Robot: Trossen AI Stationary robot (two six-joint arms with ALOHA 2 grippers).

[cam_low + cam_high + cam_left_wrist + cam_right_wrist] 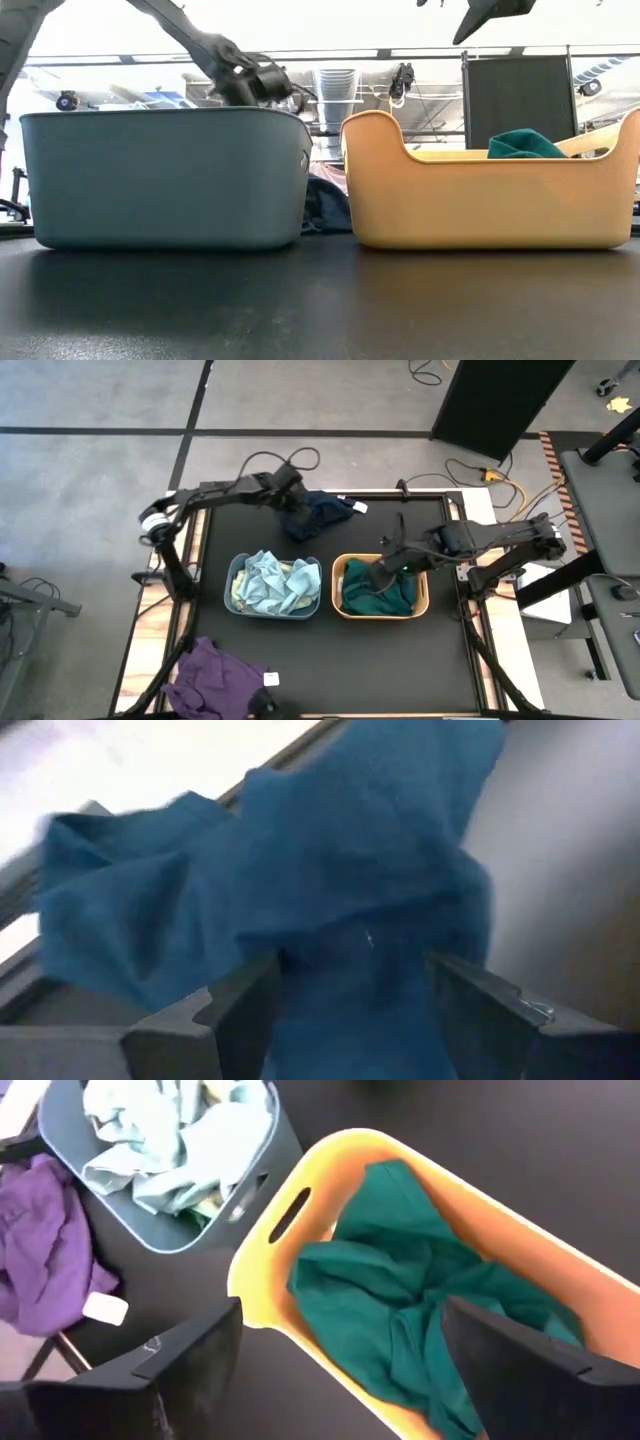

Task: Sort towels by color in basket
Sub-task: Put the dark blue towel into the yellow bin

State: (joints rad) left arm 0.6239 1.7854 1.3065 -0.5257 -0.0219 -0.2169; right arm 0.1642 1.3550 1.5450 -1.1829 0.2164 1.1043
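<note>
Sitting side by side on the black tabletop (pixel 215 630) are two tubs: a grey-blue plastic tub (pixel 274 585) on the left holding crumpled light blue and pale green towels (pixel 277 580), and a yellow plastic tub (pixel 379 589) on the right holding a bunched dark teal towel (pixel 380 592). From table height, only a fold of the teal cloth (pixel 526 144) rises above the yellow rim, and the grey-blue tub's wall (pixel 165 177) hides its contents. A purple towel with a white tag (pixel 218 676) lies at the tabletop's near left edge, partly over it, well apart from both tubs. A navy towel (pixel 318 514) lies at the far side of the tabletop, behind the grey-blue tub. The left end effector (pixel 290 495) is at that navy towel; its wrist view shows blue cloth (pixel 340 910) bunched between its fingers (pixel 245 1010), which are still apart, not closed on the towel. The right end effector (pixel 385 565) hangs above the yellow tub, fingers (pixel 190 1355) spread wide and released, with the teal towel (pixel 385 1315) below them; whether they touch it cannot be told.
</note>
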